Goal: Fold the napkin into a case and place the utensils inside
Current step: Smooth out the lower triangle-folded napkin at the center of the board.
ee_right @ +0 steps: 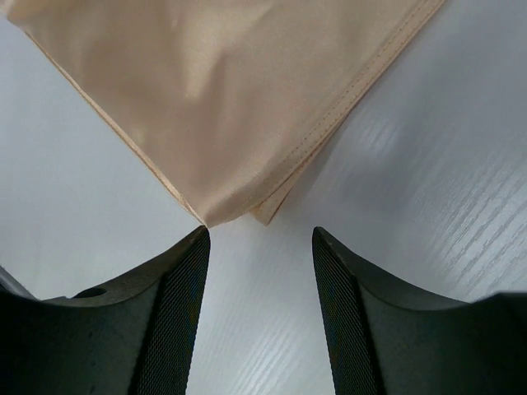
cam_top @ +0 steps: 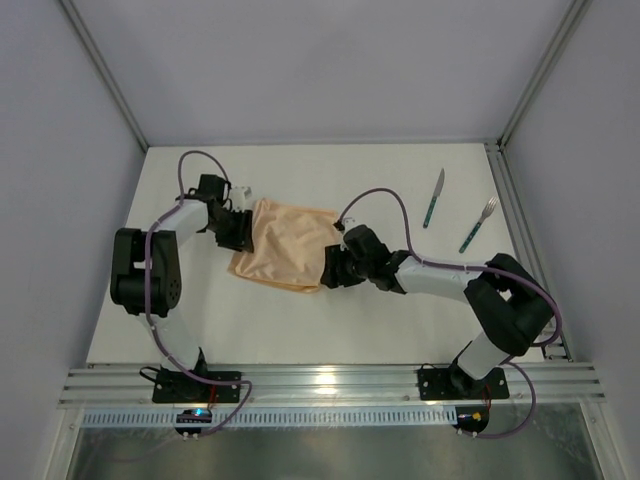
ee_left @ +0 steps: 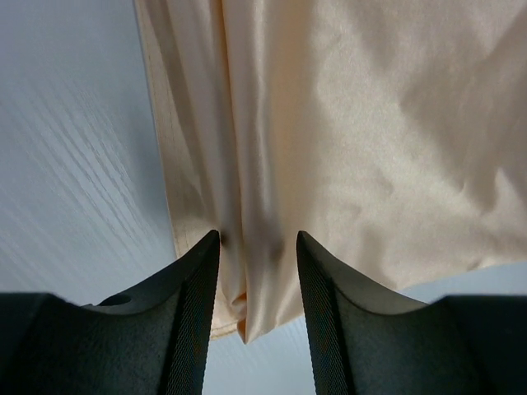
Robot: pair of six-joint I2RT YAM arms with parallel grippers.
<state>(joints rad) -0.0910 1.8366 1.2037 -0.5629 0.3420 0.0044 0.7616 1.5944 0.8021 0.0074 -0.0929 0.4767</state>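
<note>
White table (cam_top: 300, 330), faint woodgrain finish. Plain pale grey walls (cam_top: 320, 60) enclose three sides. Aluminium posts (cam_top: 105, 75) at both rear corners; slotted aluminium rail (cam_top: 330, 380) along near edge. Lighting even, diffuse.

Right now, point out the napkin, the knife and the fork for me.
napkin (cam_top: 285, 250): top external view, middle of the cloth.
knife (cam_top: 433, 199): top external view, midway along it.
fork (cam_top: 478, 226): top external view, midway along it.

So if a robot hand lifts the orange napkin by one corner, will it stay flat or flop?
Probably flop: the napkin is thin cloth, folded over itself with soft wrinkles. It looks light, so a push would likely bunch it up rather than slide it whole. Its faint sheen hints it might slip from a loose pinch.
</note>
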